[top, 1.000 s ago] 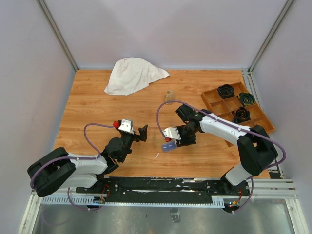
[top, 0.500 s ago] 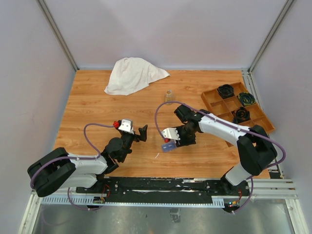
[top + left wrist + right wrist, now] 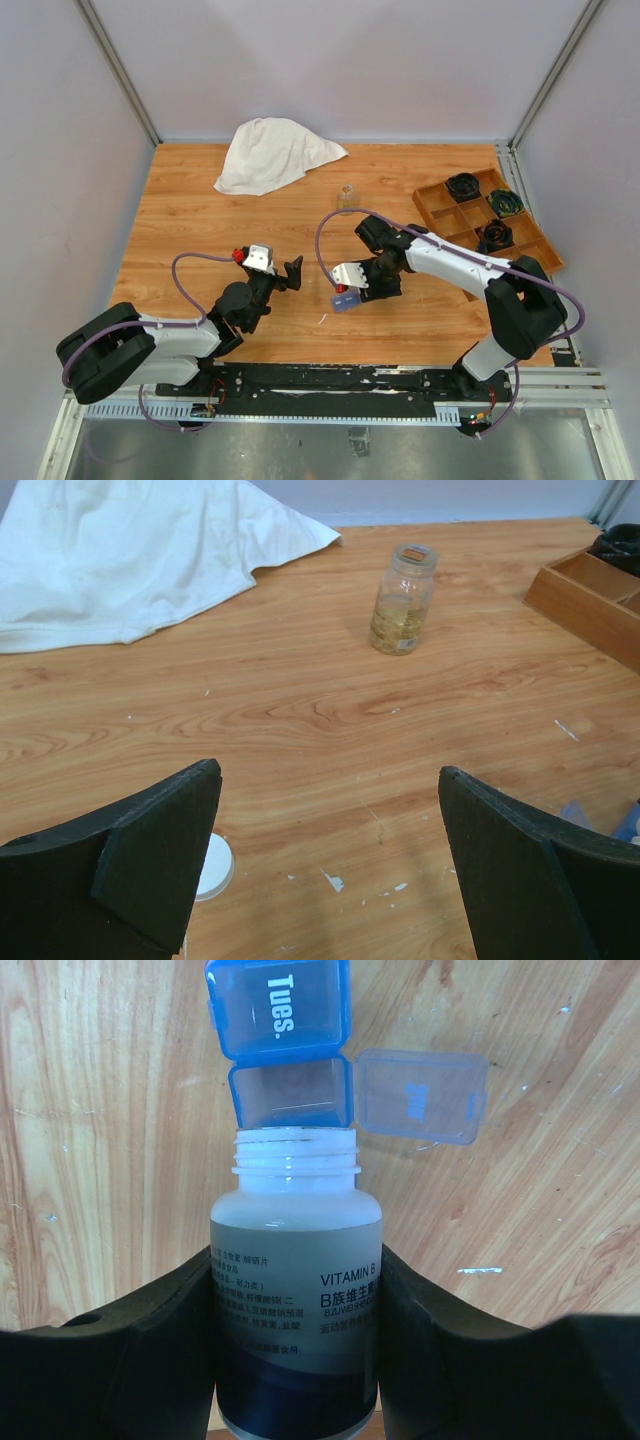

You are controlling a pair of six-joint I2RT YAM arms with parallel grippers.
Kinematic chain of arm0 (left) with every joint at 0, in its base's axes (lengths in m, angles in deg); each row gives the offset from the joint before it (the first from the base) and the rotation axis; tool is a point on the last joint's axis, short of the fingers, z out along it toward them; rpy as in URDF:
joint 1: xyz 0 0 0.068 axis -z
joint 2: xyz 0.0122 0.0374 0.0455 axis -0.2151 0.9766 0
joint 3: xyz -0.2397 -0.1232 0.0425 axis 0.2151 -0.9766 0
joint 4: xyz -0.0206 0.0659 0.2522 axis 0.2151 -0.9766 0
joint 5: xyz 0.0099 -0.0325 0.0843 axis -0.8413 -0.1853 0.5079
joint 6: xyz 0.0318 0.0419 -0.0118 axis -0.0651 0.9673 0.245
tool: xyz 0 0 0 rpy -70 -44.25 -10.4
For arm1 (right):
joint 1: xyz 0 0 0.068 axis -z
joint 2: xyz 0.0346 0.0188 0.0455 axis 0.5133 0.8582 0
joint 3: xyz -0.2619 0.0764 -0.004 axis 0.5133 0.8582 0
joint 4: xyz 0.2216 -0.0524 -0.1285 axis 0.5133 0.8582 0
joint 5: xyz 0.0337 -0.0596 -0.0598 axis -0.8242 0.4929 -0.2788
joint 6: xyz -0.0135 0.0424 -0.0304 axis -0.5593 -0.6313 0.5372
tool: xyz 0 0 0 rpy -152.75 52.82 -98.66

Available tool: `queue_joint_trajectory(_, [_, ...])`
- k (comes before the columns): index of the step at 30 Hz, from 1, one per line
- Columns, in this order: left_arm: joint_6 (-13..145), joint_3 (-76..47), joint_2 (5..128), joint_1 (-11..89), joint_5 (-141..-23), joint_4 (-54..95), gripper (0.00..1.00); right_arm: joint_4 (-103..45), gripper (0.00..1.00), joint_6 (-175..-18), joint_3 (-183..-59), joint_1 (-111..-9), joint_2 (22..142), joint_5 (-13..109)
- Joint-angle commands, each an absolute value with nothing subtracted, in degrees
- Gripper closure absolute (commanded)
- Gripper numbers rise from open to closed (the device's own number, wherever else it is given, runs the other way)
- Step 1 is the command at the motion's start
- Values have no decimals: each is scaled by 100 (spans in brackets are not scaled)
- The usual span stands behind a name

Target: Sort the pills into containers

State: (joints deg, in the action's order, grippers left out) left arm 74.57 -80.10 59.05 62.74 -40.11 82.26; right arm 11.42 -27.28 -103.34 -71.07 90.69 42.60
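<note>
taking the far edge of the table as 12 o'clock in the overhead view, we find the left gripper at about 8 o'clock from the table's middle, raised well over the wood. its 2 fingers stand wide apart with nothing between them. in the left wrist view a small white disc lies on the wood, partly hidden behind one finger. at 11 o'clock a crumpled white cloth lies against the far edge. at 12 o'clock from the middle, just right of the cloth, a small glass jar stands upright with yellowish contents in its lower part.

just toward 6 o'clock from the middle lies the pill organizer, a translucent blue strip flat on the wood. the right wrist view shows 2 of its cells: a closed compartment marked "tues." and, next to it, an open compartment whose lid is flipped out toward 3 o'clock. we cannot tell what lies in the open cell.

the right gripper sits at 1 o'clock of the organizer, its fingers clamped on the sides of a white vitamin b bottle. the bottle's threaded mouth is uncovered and points at the open compartment, its rim just beside that cell's near wall; we cannot tell whether they touch.

at 3 o'clock a brown wooden tray sits by the right edge, 3 of its compartments holding dark coiled items.
</note>
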Motion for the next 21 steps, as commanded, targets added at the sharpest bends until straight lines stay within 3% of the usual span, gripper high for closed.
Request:
queue_joint_trajectory(1, [7432,-7913,5907,6252,-3966,8378,1,1327,99,-2840,-10556,-7241,9119,4359])
queue_joint_trajectory(21, [7437,-7896,5921,6243,-3963,8360,1,1506,99,-2743,-10581,-7289,9098,4252])
